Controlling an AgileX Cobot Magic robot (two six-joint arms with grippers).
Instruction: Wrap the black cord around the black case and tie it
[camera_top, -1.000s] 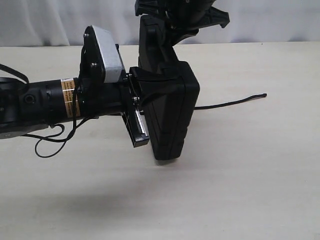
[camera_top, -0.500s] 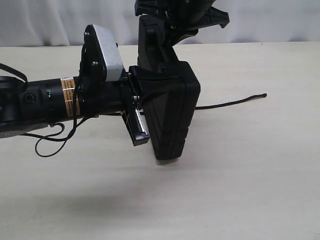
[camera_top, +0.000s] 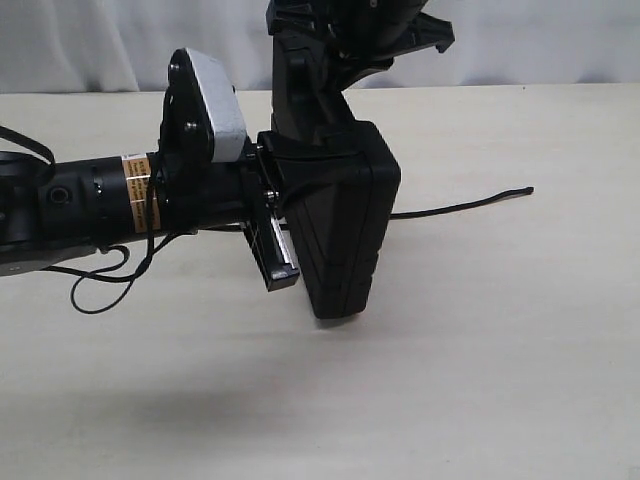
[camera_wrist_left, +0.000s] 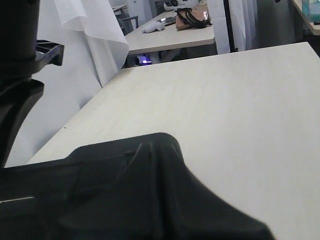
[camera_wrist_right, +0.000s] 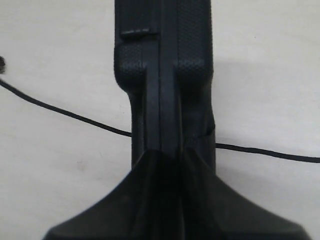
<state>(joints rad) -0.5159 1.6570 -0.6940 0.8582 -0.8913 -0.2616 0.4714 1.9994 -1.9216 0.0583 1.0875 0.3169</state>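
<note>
Exterior view: right hand holds case (lower end on the table).

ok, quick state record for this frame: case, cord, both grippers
black case: upright on edge, between the two arms
right gripper: shut on the black case's top end, from above
left gripper: shut, at the case's side; it pinches nothing
black cord: lies on the table, passes the case, free end out to the right
wrap: cannot tell

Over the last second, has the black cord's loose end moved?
No: the black cord keeps its loose end equally far from the table edge behind it.
</note>
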